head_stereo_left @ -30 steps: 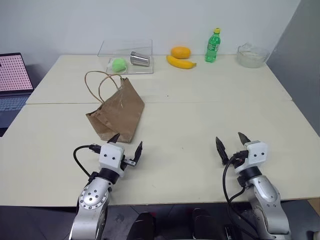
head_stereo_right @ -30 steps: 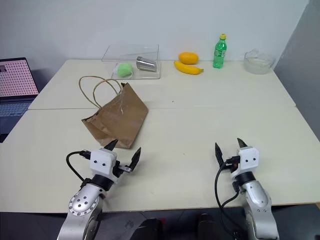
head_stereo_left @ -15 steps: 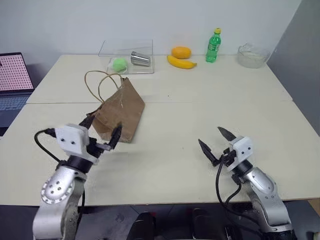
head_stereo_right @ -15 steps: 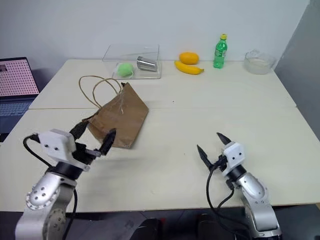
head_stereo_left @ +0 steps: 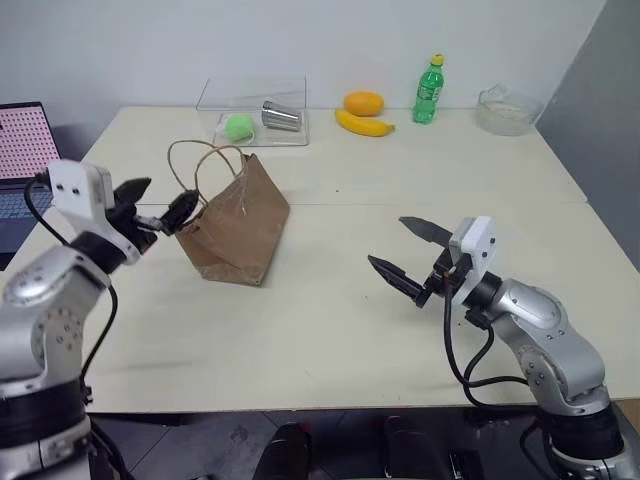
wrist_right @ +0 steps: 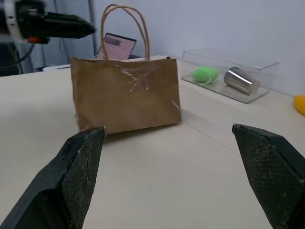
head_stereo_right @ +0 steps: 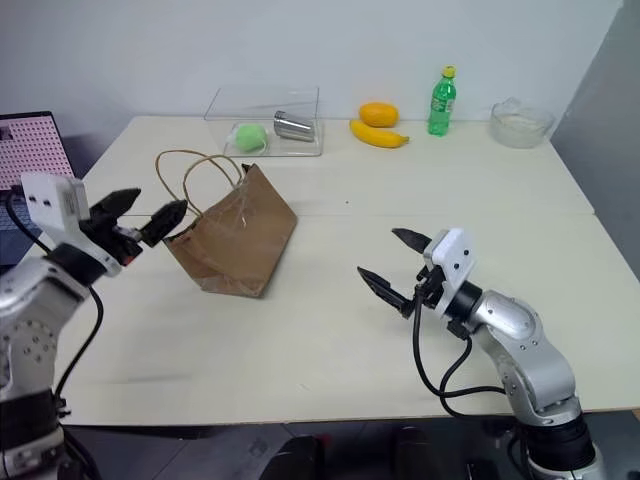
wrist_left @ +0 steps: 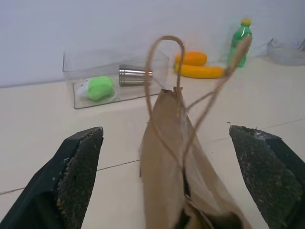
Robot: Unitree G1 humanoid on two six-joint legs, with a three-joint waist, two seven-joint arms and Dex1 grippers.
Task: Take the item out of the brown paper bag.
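Brown paper bag (head_stereo_left: 238,222) stands upright on desk (head_stereo_left: 400,190), item hidden inside. Paper looks thin, crumpled, light; likely tips if pushed. Best hold: cord handles (head_stereo_left: 200,165) or top rim. Left gripper (head_stereo_left: 155,205) just beside handles, jaws apart; right gripper (head_stereo_left: 410,255) well apart, jaws wide.

A pale beige table (head_stereo_left: 330,330) stands against a plain white wall (head_stereo_left: 300,40), evenly lit.

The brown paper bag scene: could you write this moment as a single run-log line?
bag: upright, unheld | left end effector: open beside handles | right end effector: open, facing bag
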